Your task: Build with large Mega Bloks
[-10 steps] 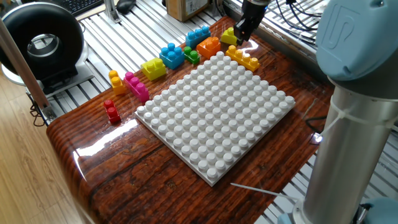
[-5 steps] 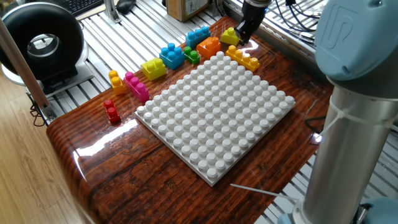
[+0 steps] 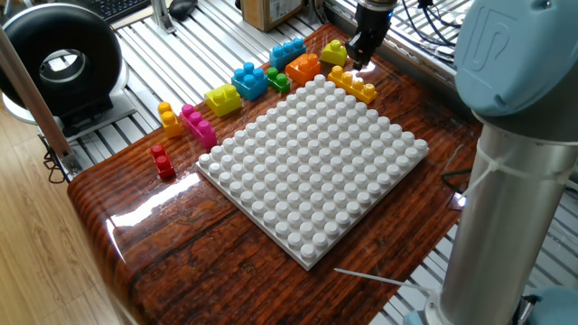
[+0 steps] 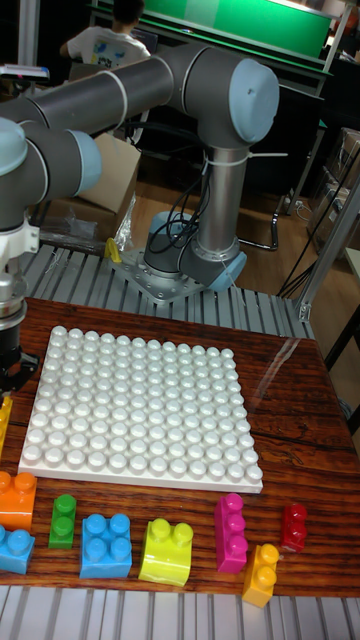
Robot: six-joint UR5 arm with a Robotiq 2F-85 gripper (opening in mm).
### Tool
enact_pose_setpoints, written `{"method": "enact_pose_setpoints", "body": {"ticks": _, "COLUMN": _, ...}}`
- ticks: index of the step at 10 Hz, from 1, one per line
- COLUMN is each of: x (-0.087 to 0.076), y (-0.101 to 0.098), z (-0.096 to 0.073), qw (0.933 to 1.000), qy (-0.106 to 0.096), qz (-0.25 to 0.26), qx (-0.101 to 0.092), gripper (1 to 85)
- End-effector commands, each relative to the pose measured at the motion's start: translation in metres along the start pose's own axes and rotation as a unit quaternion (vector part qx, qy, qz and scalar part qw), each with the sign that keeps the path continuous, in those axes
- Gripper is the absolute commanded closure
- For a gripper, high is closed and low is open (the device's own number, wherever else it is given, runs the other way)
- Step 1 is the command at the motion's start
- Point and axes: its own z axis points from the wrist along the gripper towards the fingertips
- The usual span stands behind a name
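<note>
Large Mega Bloks lie in a row along the far edge of the white studded plate [image 3: 312, 162]: red [image 3: 163, 162], pink [image 3: 199, 126], a small orange one [image 3: 168, 117], yellow [image 3: 223, 98], blue [image 3: 250, 79], green [image 3: 277, 80], orange [image 3: 303, 66], a second blue [image 3: 287, 50], a yellow-green one [image 3: 333, 51] and a long orange one [image 3: 352, 84]. My gripper [image 3: 359, 58] hangs low just right of the yellow-green brick, above the long orange brick's far end. Its dark fingers [image 4: 9, 362] show only at the left edge of the tall view, and their gap is hidden.
The plate [image 4: 140, 410] fills the middle of the glossy wooden table [image 3: 181, 235]. The arm's grey base column [image 3: 506, 208] rises at the right. A black round device [image 3: 59, 59] and a cardboard box [image 3: 271, 11] stand beyond the table. A white cable tie's tail sticks out from the arm near the front right.
The gripper has drifted a little to the right, away from the yellow-green brick. No brick has moved.
</note>
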Motion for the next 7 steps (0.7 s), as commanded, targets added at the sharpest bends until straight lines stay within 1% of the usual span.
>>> {"method": "enact_pose_setpoints", "body": {"ticks": 1, "x": -0.004, "y": 0.007, "z": 0.006, "qw": 0.9998, "qy": -0.009, "qz": -0.005, "qx": -0.019, "gripper": 54.3}}
{"method": "enact_pose_setpoints", "body": {"ticks": 2, "x": -0.004, "y": 0.004, "z": 0.013, "qw": 0.9996, "qy": -0.016, "qz": -0.011, "qx": -0.022, "gripper": 52.3}}
{"method": "enact_pose_setpoints", "body": {"ticks": 4, "x": -0.003, "y": 0.002, "z": 0.021, "qw": 0.9992, "qy": -0.019, "qz": -0.020, "qx": -0.029, "gripper": 47.7}}
{"method": "enact_pose_setpoints", "body": {"ticks": 7, "x": -0.003, "y": 0.011, "z": 0.028, "qw": 0.9994, "qy": -0.020, "qz": -0.013, "qx": -0.027, "gripper": 47.0}}
